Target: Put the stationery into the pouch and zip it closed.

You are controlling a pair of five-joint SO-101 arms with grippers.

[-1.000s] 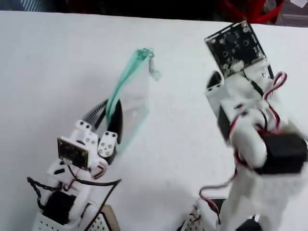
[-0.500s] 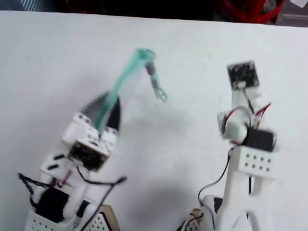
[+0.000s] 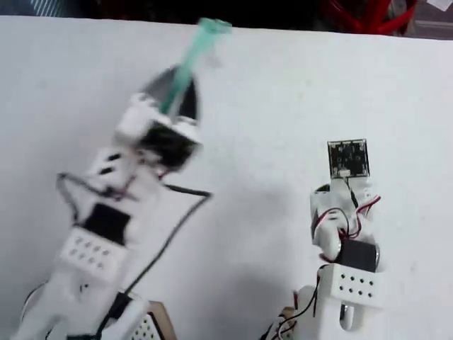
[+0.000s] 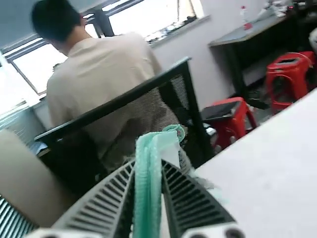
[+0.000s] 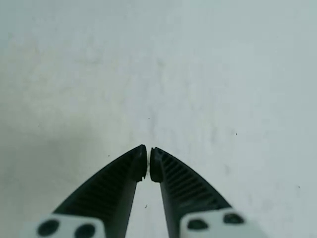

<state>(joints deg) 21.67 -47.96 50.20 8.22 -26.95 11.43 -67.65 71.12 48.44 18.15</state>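
Aloft near the far edge of the table [image 3: 297, 85], the pouch [image 3: 195, 49] hangs edge-on in the left gripper [image 3: 175, 95], jaws clamped on its teal zip strip. Toward the table's front the right gripper [image 5: 148, 162] sits pinched together, empty. A clean finish likely needs the pouch lowered flat onto the table and steadied before zipping.

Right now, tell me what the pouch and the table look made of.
Pouch: probably soft plastic, teal edge, bunching where the left gripper pinches it. Table: smooth, matte white surface, perhaps laminate; the look leaves it open.
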